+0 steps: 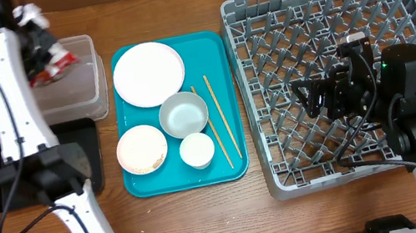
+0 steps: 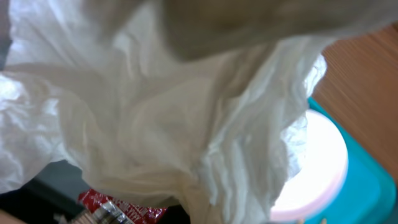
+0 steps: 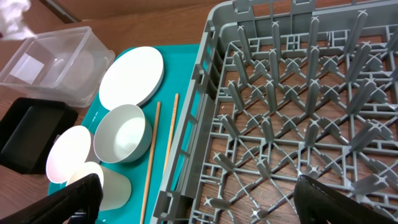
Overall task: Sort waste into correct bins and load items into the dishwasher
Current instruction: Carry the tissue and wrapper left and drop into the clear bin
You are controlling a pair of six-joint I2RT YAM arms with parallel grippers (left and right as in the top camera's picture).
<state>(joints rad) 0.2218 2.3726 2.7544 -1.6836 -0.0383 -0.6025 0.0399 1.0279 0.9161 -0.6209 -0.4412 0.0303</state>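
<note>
My left gripper [image 1: 39, 45] is shut on a crumpled white napkin [image 2: 161, 106] and a red snack wrapper [image 2: 118, 208], held over the clear tub [image 1: 81, 91]. The napkin fills the left wrist view. The black tray [image 1: 88, 158] lies in front of the tub. On the teal tray [image 1: 213, 44] are a round plate [image 1: 148, 74], a grey bowl [image 1: 183, 114], a pinkish bowl [image 1: 142, 149], a white cup [image 1: 197, 150] and chopsticks [image 1: 222, 123]. My right gripper [image 1: 315, 98] is open and empty above the grey dish rack [image 1: 327, 20]. I see no rice grains.
The right wrist view shows the rack's pegs [image 3: 292, 93], the plate [image 3: 132, 76], the grey bowl [image 3: 122, 132], the chopsticks [image 3: 152, 155], the clear tub [image 3: 53, 62] and the black tray [image 3: 28, 134]. My left arm crosses over the black tray and tub.
</note>
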